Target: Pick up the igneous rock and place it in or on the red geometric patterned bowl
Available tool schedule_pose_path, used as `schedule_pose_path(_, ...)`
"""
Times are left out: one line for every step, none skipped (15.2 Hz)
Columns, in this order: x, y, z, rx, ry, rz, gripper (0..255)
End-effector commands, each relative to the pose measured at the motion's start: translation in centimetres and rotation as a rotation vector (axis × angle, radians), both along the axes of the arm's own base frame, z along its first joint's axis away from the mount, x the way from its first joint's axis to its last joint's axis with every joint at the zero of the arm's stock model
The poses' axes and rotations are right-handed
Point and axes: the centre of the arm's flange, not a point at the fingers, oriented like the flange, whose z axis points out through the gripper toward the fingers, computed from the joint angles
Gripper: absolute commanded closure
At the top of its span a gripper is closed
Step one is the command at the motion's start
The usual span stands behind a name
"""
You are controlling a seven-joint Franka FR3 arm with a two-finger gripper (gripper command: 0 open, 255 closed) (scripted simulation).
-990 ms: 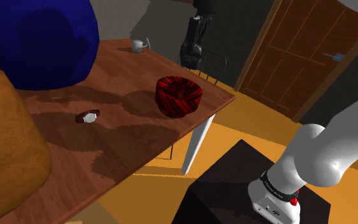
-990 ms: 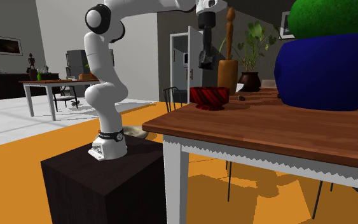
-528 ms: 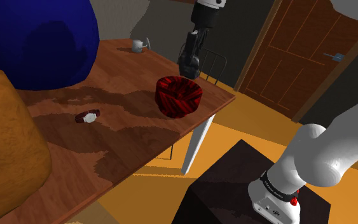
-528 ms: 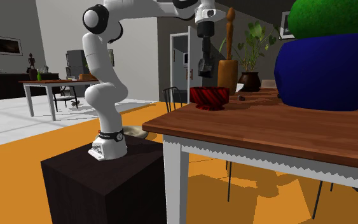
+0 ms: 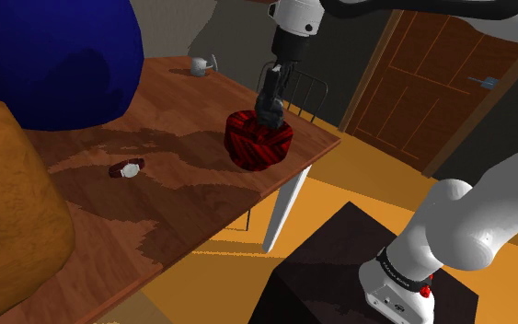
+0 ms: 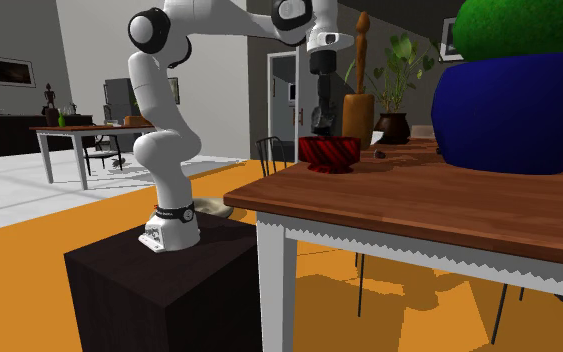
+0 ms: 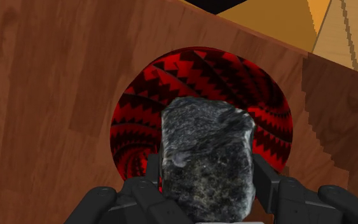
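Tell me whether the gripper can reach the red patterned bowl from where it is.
Probably yes: the gripper, shut on the dark rock, hangs directly above the open bowl with nothing between.

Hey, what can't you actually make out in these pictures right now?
- Floor of the bowl: wrist view, covered by the rock held in the hand.
- Small item on the table: shoulder view, too small to identify.
- Blue pot: shoulder view, cut off by the top edge.
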Motion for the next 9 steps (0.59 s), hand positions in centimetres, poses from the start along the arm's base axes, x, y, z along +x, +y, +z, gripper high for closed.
schedule_pose_path(0.01, -0.05, -0.36, 0.000, -0.001, 0.000, 255)
schedule_pose_path(0.01, -0.05, -0.36, 0.000, -0.001, 0.000, 255)
schedule_pose_path(0.01, -0.05, -0.36, 0.000, -0.001, 0.000, 255)
schedule_pose_path(0.01, -0.05, -0.36, 0.000, -0.001, 0.000, 255)
schedule_pose_path(0.01, -0.05, -0.36, 0.000, -0.001, 0.000, 255)
schedule_pose_path(0.01, -0.05, -0.36, 0.000, -0.001, 0.000, 255)
schedule_pose_path(0.01, -0.05, -0.36, 0.000, -0.001, 0.000, 255)
schedule_pose_path(0.01, -0.05, -0.36, 0.000, -0.001, 0.000, 0)
schedule_pose_path(0.01, -0.05, -0.36, 0.000, -0.001, 0.000, 0)
